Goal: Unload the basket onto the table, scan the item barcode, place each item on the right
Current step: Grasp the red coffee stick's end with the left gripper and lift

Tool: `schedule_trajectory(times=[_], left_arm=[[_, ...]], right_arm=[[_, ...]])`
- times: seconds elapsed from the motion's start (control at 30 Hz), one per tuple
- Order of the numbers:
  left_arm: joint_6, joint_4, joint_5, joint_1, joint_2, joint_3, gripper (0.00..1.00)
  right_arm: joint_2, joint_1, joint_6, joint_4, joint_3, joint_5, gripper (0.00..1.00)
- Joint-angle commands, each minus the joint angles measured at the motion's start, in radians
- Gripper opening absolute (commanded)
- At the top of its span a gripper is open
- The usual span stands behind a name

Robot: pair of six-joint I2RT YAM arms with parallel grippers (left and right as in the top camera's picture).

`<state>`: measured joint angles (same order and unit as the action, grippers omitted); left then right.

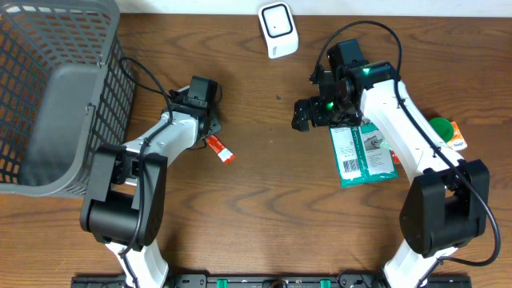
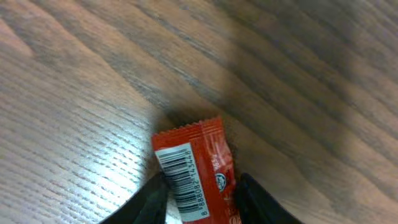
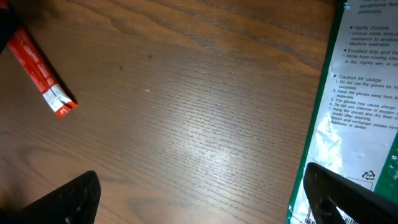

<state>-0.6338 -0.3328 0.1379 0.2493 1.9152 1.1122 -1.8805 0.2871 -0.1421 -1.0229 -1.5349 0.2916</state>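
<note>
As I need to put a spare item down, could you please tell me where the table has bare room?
Bare wood lies mid-table between the red sachet and the green packet, and on down to the front edge. It is crowded on the right, around that packet and the right tool.

Bare wood lies open across the middle of the table (image 1: 272, 200). A wire basket (image 1: 56, 96) blocks the far left, a white scanner (image 1: 278, 30) stands at the far middle, and a green packet (image 1: 356, 160) lies right.
</note>
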Motion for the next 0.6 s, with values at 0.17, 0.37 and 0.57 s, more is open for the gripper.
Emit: schedule_trajectory(times=[0.17,0.37,0.57], left_arm=[[-0.014,-0.006,0.004,-0.007,0.027,-0.008,0.20],[-0.014,-0.021,0.001,-0.007,-0.053,-0.006,0.08],[0.002,-0.039,-0.131,-0.009,-0.235,-0.006,0.08]], right_arm=[[-0.004,0.003,-0.010,0.010,0.021,0.015,0.94],[-0.004,0.002,0.075,0.000,0.021,0.218,0.85],[-0.004,0.000,0.151,-0.004,0.023,0.467,0.75]])
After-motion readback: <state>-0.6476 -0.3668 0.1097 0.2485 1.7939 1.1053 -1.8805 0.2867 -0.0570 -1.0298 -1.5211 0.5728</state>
